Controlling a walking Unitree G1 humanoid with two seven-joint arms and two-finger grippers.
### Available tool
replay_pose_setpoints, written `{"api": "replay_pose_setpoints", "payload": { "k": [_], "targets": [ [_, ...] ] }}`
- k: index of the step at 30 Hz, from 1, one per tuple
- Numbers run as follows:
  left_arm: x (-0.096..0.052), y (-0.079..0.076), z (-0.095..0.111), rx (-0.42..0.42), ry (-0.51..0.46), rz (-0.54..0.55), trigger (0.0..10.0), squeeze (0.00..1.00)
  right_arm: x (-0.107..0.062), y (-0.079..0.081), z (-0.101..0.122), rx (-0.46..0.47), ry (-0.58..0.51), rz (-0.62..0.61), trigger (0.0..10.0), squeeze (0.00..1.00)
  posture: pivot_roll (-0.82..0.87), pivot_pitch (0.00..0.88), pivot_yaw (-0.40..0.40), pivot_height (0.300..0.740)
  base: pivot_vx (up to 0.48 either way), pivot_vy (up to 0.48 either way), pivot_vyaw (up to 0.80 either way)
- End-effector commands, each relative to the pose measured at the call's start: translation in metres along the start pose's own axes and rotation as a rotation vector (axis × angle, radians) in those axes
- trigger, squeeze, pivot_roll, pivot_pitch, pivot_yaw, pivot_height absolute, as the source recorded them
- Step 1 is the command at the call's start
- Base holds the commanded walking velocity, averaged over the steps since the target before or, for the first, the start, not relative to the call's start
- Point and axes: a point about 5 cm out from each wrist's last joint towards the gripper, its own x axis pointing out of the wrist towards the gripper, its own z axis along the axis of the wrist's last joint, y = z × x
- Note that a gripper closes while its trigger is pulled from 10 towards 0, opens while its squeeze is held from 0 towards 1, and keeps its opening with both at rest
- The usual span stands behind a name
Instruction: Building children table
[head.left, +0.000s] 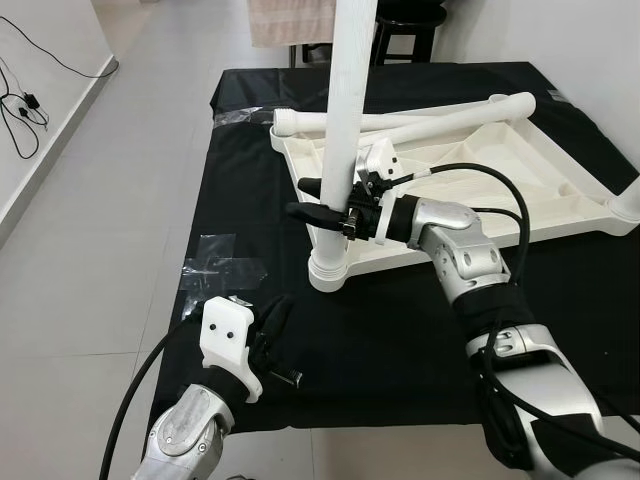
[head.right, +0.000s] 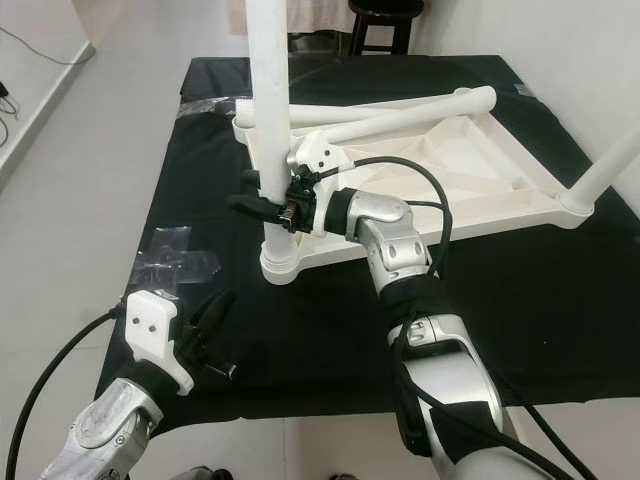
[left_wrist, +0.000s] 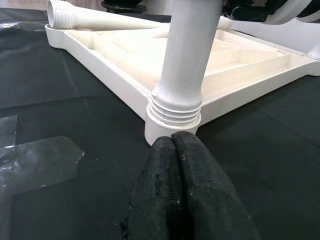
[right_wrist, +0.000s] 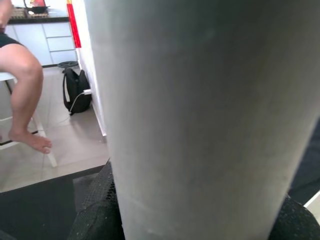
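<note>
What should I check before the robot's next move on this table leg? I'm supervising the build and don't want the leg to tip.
1. Right gripper around the upright leg: ok, its black fingers close on the leg from both sides above the socket.
2. Leg seated in the corner socket of the upturned tabletop: cannot tell how far; thread rings show above the socket rim.
3. Leg upright: ok, it stands nearly vertical in the eye views.
4. Left gripper clear of the work: ok, shut and empty, over the black cloth short of the corner.
5. Two spare legs out of the way: ok, lying across the tabletop's far side.
</note>
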Motion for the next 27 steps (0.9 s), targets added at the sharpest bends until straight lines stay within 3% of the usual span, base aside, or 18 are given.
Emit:
{"api": "replay_pose_setpoints", "payload": {
  "k": [1, 4, 7, 8, 9, 10, 11, 12, 13, 14, 16, 22, 23, 25, 26, 27],
  "targets": [
    [-0.001, 0.0, -0.002, -0.001, 0.016, 0.004, 10.0, 0.0, 0.004, 0.005, -0.003, 0.017, -0.008, 0.062, 0.0, 0.0, 0.11, 0.149, -0.015, 0.74, 0.0, 0.0, 0.0],
    [-0.002, 0.0, -0.001, -0.001, 0.017, 0.004, 10.0, 0.0, -0.01, -0.001, -0.005, 0.002, 0.002, -0.006, 0.0, 0.0, 0.11, 0.151, -0.018, 0.74, 0.0, 0.0, 0.0],
    [-0.002, 0.0, -0.001, 0.0, 0.017, 0.004, 10.0, 0.0, -0.013, -0.004, -0.009, 0.002, 0.017, -0.068, 0.0, 0.0, 0.1, 0.153, -0.022, 0.74, 0.0, 0.0, 0.0],
    [-0.002, 0.0, -0.001, -0.001, 0.016, 0.005, 10.0, 0.0, -0.015, -0.006, -0.018, 0.003, 0.049, -0.191, 0.0, 0.0, 0.1, 0.155, -0.026, 0.74, 0.0, 0.0, 0.0],
    [-0.002, 0.001, -0.001, -0.001, 0.015, 0.006, 10.0, 0.0, -0.015, -0.007, -0.036, 0.022, 0.106, -0.455, 0.0, 0.0, 0.09, 0.157, -0.027, 0.74, 0.0, 0.0, 0.0],
    [-0.002, 0.001, -0.001, -0.001, 0.015, 0.006, 10.0, 0.0, -0.015, -0.007, -0.036, 0.022, 0.106, -0.455, 0.0, 0.0, 0.09, 0.157, -0.027, 0.74, 0.0, 0.0, 0.0],
    [-0.002, 0.002, -0.001, -0.001, 0.015, 0.007, 10.0, 0.0, -0.02, -0.007, -0.05, 0.021, 0.163, -0.75, 0.0, 0.0, 0.09, 0.158, -0.026, 0.74, 0.0, 0.0, 0.0],
    [-0.002, 0.002, -0.001, -0.001, 0.014, 0.007, 10.0, 0.0, -0.021, 0.012, -0.068, 0.06, 0.218, -0.846, 0.0, 0.0, 0.1, 0.162, -0.022, 0.74, 0.0, 0.0, 0.0],
    [-0.002, 0.002, -0.001, -0.001, 0.014, 0.007, 10.0, 0.0, -0.021, 0.012, -0.068, 0.06, 0.218, -0.846, 0.0, 0.0, 0.1, 0.162, -0.022, 0.74, 0.0, 0.0, 0.0],
    [-0.001, 0.002, -0.001, 0.0, 0.015, 0.007, 10.0, 0.0, -0.019, 0.029, -0.077, 0.077, 0.229, -0.87, 0.0, 0.0, 0.1, 0.16, -0.016, 0.74, 0.0, 0.0, 0.0],
    [-0.001, 0.003, -0.002, 0.0, 0.017, 0.008, 10.0, 0.0, -0.01, 0.043, -0.084, 0.092, 0.235, -0.78, 0.0, 0.0, 0.08, 0.143, -0.011, 0.74, 0.0, 0.0, 0.0],
    [-0.001, 0.003, -0.002, 0.002, 0.019, 0.007, 10.0, 0.0, -0.007, 0.029, -0.075, 0.056, 0.219, -0.782, 0.0, 0.0, 0.09, 0.142, -0.021, 0.74, 0.0, 0.0, 0.0],
    [0.0, 0.003, -0.002, 0.003, 0.018, 0.009, 10.0, 0.0, -0.005, 0.026, -0.072, 0.05, 0.222, -0.777, 10.0, 0.0, 0.09, 0.142, -0.022, 0.74, 0.0, 0.0, 0.0],
    [0.0, 0.003, -0.003, 0.005, 0.016, 0.014, 10.0, 0.0, -0.003, 0.023, -0.067, 0.057, 0.186, -0.739, 10.0, 0.0, 0.1, 0.141, -0.024, 0.74, 0.0, 0.0, 0.0],
    [0.0, 0.003, -0.003, 0.005, 0.017, 0.015, 10.0, 0.0, -0.003, 0.021, -0.065, 0.055, 0.168, -0.722, 10.0, 1.0, 0.1, 0.133, -0.021, 0.74, 0.0, 0.0, 0.0],
    [0.0, 0.003, -0.003, 0.005, 0.017, 0.015, 10.0, 0.0, -0.003, 0.021, -0.065, 0.055, 0.168, -0.722, 10.0, 1.0, 0.1, 0.133, -0.021, 0.74, 0.0, 0.0, 0.0]
  ]
}}
